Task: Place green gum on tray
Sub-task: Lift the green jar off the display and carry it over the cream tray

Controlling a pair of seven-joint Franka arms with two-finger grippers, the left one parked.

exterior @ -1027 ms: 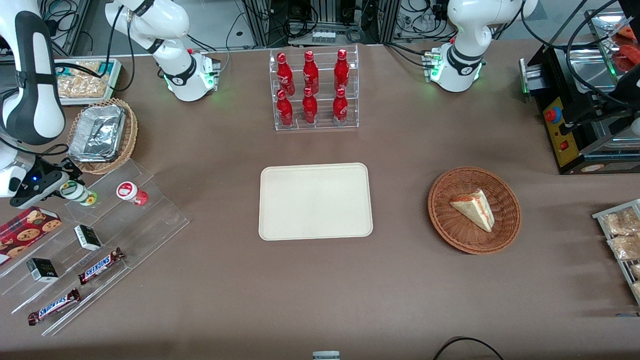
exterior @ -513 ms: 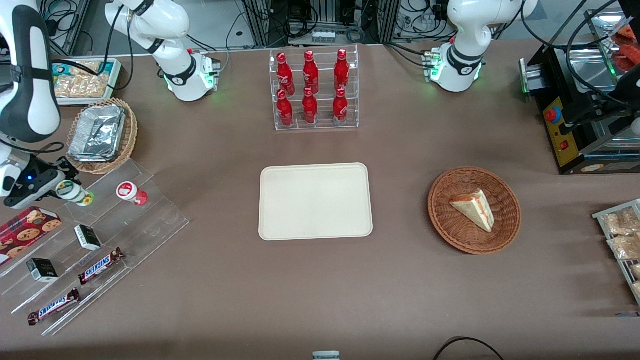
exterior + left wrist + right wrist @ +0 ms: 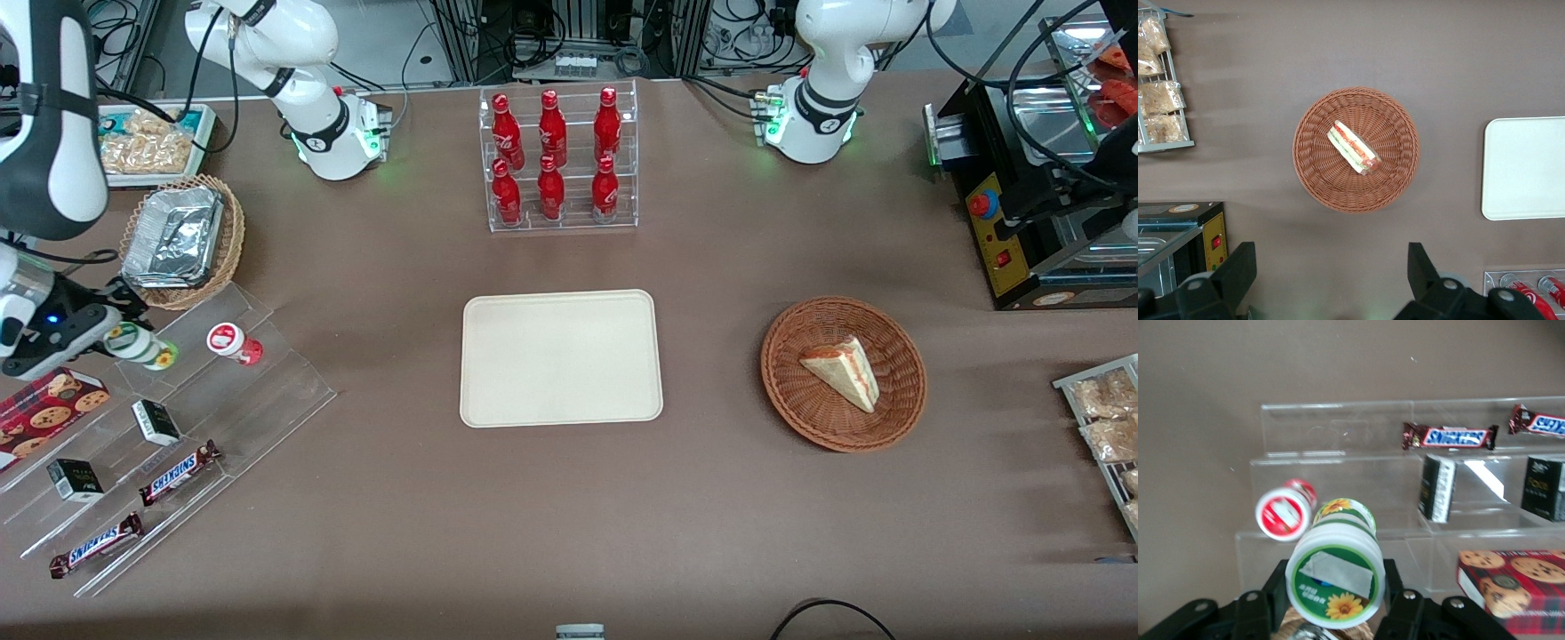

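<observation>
The green gum point(image 3: 139, 345), a small white bottle with a green-and-white lid, is held tilted above the clear stepped stand point(image 3: 267, 391). My right gripper point(image 3: 118, 335) is shut on it. In the right wrist view the gripper point(image 3: 1336, 590) has its black fingers point(image 3: 1277, 588) pressed against both sides of the gum's lid point(image 3: 1335, 577). The similar red-lidded bottle point(image 3: 233, 342) stands below it on the stand and shows in the wrist view point(image 3: 1285, 512). The cream tray point(image 3: 560, 357) lies flat at the table's middle, well away from my right gripper.
The stand holds Snickers bars point(image 3: 178, 471), small dark boxes point(image 3: 156, 421) and a cookie box point(image 3: 49, 404). A foil tray in a wicker basket point(image 3: 178, 236) sits farther from the camera. A rack of red bottles point(image 3: 556, 160) and a sandwich basket point(image 3: 843, 373) are on the table.
The gripper and the green gum shifted slightly upward and sideways. The arm above them has drawn toward the table's edge. The gripper stays around the gum.
</observation>
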